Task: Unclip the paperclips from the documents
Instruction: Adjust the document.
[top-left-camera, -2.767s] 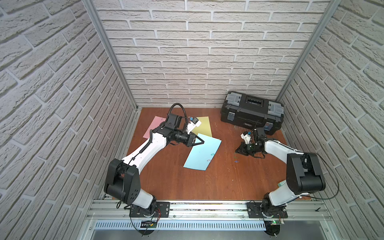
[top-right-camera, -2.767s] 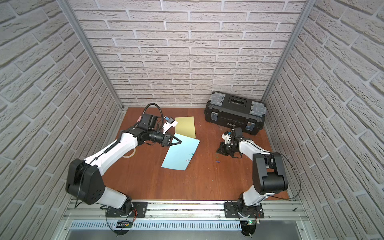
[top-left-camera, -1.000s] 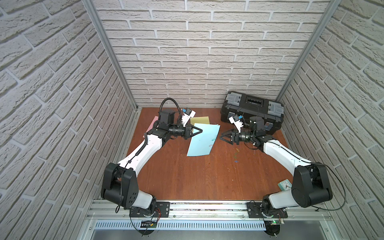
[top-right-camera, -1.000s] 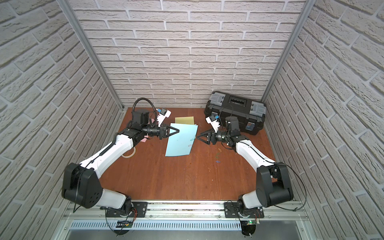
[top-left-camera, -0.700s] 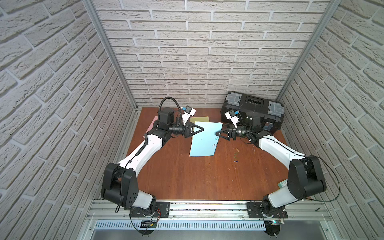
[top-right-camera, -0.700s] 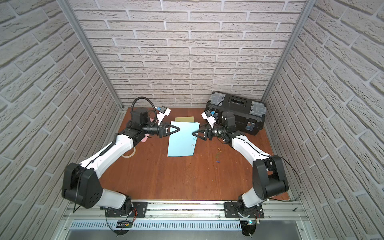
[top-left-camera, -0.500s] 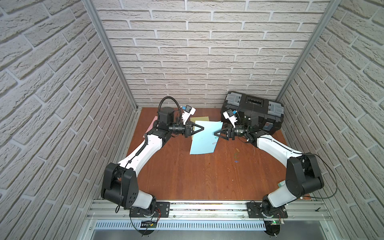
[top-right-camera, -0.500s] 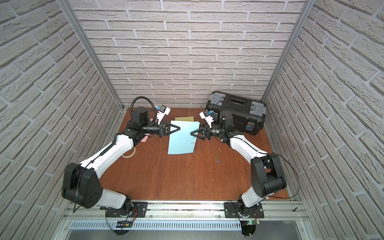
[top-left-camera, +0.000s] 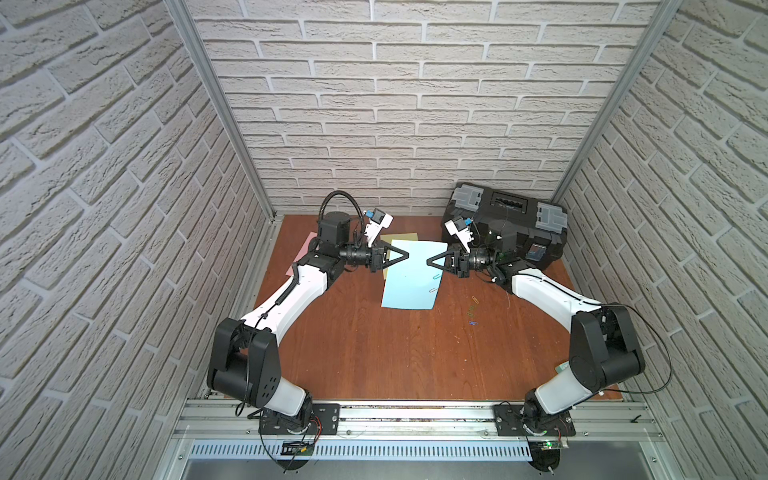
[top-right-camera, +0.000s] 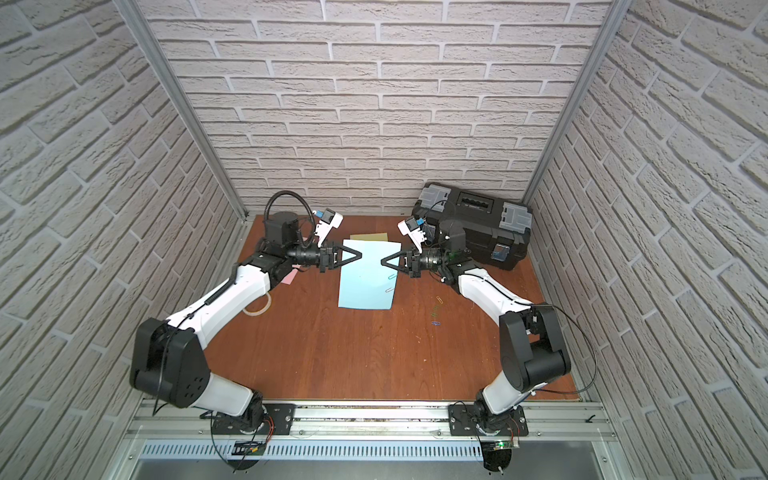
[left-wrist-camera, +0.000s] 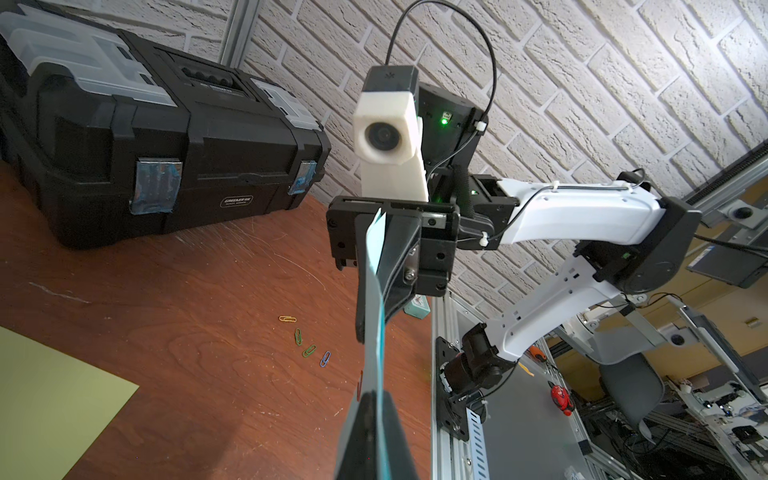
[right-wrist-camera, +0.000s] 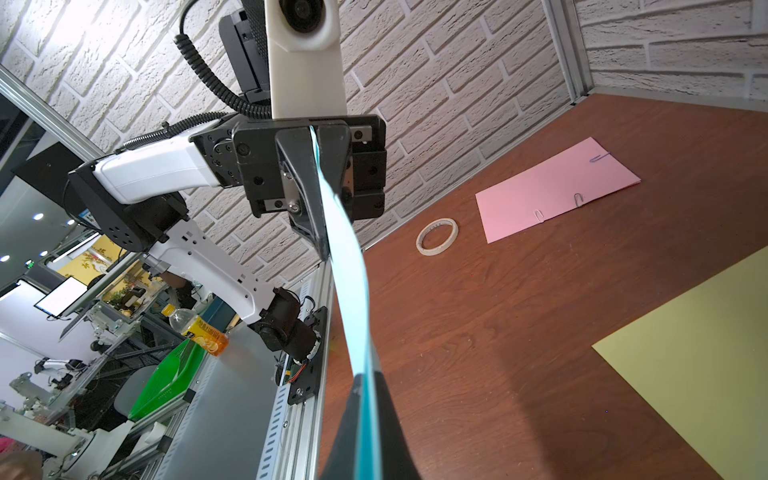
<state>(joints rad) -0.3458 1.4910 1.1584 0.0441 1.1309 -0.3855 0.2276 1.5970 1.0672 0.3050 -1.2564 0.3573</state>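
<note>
1. Left wrist view: the thin light blue paper sheet (left-wrist-camera: 375, 353) runs edge-on from this arm's grip to the other arm's, lifted clear of the brown wooden counter (top-left-camera: 374, 353).
2. In both top views the left fingers (top-left-camera: 405, 254) pinch one side edge of the sheet. The right fingers (top-left-camera: 430, 262) pinch the opposite edge. Each pair is pressed together on paper.
3. A teal wire paperclip (top-left-camera: 436, 276) and a pale wire paperclip (top-left-camera: 433, 289) sit on that edge, just below the right fingers.
4. The step in hand looks like steadying the sheet. Next, the right fingers should probably release, shift down to the teal clip and draw it outward while the left fingers hold.
5. Open counter lies toward the rail. The black plastic toolbox (top-left-camera: 505, 220) crowds the right wrist from behind.
6. A flat yellow paper sheet (top-left-camera: 399, 238) lies under the lifted one, and loose coloured paperclips (left-wrist-camera: 298, 336) lie near the right arm.
7. The pink paper sheet (right-wrist-camera: 552, 187), well apart, carries three clips.
</note>
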